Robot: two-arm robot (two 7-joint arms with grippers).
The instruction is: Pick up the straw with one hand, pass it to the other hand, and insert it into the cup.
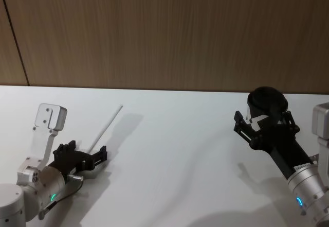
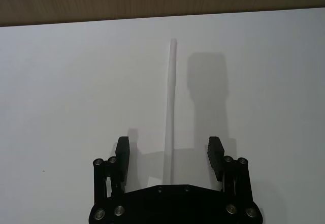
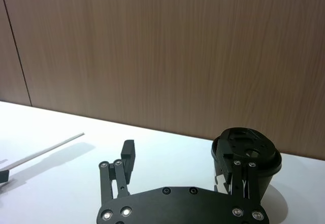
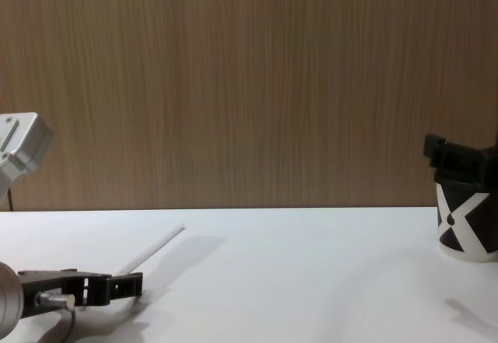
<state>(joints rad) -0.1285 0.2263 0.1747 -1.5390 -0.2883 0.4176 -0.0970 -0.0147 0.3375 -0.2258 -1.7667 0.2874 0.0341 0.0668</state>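
Left gripper (image 1: 88,149) sits low at the table's (image 1: 180,150) near-left corner: black two-finger unit on a silver cylindrical wrist with a green ring light. Its jaws are spread wide and hold nothing. The straw (image 1: 105,129), long, thin, straight and white, runs out from between the ribbed fingers toward the wall. In the left wrist view the straw (image 2: 171,107) lies about midway in the gap of the left gripper (image 2: 170,145), touching neither finger.

Right gripper (image 1: 262,119) is at the far right, up by the cup (image 1: 267,99), with its jaws also wide apart and gripping nothing. In the right wrist view one finger of the right gripper (image 3: 175,148) overlaps the cup (image 3: 249,150) (contact or not, can't tell). In the chest view the cup (image 4: 467,226) stands upright on the table. It is black paper with a tapered wall, a big white X, a black lid and a white base rim, and part of the right gripper (image 4: 455,156) sits at lid height.

Straw and cup are well apart, on opposite sides of the table. The table is smooth matte white, with a brown wood-grain wall (image 1: 164,31) behind it.
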